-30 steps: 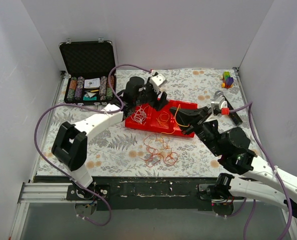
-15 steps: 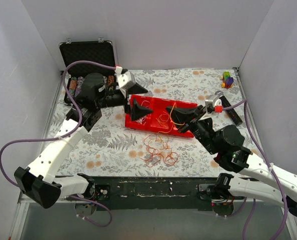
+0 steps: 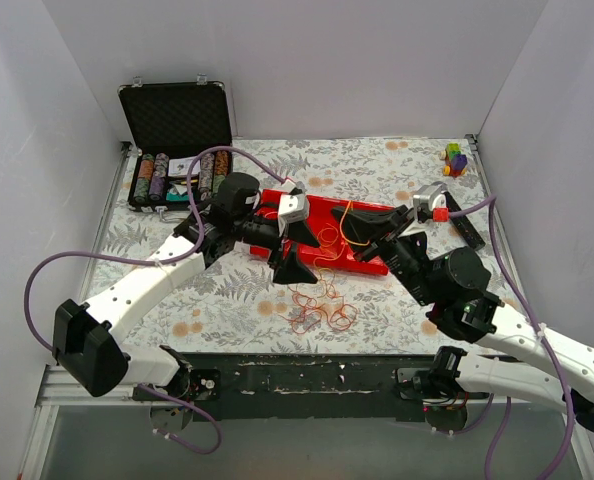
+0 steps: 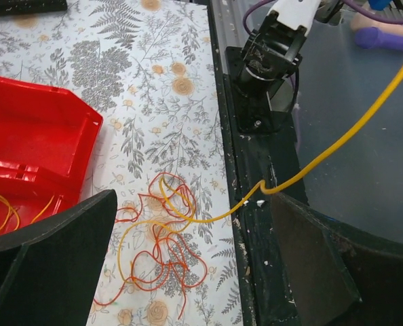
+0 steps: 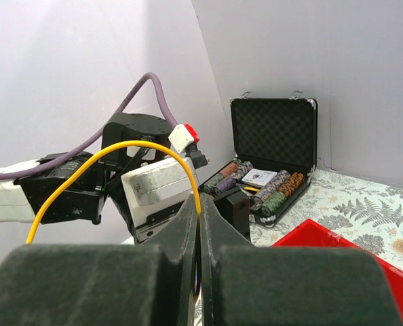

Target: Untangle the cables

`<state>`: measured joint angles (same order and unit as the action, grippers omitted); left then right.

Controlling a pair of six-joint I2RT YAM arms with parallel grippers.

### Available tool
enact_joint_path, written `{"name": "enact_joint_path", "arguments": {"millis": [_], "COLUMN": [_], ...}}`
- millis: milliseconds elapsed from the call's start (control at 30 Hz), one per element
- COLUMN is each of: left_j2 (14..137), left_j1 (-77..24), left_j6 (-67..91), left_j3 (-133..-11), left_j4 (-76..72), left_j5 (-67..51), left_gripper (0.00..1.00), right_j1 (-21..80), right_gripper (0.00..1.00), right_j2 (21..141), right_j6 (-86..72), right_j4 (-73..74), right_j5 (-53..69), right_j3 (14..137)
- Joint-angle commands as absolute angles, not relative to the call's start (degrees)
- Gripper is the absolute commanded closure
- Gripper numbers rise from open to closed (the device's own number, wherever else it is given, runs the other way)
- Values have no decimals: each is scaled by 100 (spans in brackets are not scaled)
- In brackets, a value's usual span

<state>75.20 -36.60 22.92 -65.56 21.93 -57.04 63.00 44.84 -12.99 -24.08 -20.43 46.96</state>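
A clump of thin red and orange cables lies on the table in front of the red tray. My left gripper is open and empty, well above the clump's far edge. In the left wrist view the clump lies between my fingers. A yellow cable rises from it to the upper right. My right gripper is shut on that yellow cable, pinched at the fingertips and held above the tray. A thin orange cable lies in the tray.
An open black case of poker chips stands at the back left. A small coloured toy is in the back right corner. A black bar lies right of the tray.
My left arm has swung from the tray's far left side to its front, over the clump on the table. My right gripper has kept hold of the yellow cable and barely moved.
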Motion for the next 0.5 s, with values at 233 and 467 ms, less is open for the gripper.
{"name": "enact_joint_path", "arguments": {"millis": [233,467], "left_j2": [7585,7593], "left_j1": [-3929,-4052], "left_j6": [2355,2426], "left_j3": [-6952,-7127], "left_j4": [2188,2329], "left_j5": [-6196,-6293], "left_gripper": [48,82], "right_j1": [6275,6275], "right_gripper": [99,99], "right_j2": [4500,4483], "right_j6": [-1151,-1169], "right_j4": [-2865,-2892], "right_j5": [-2083,-2083], "right_j3": [4940,4896]}}
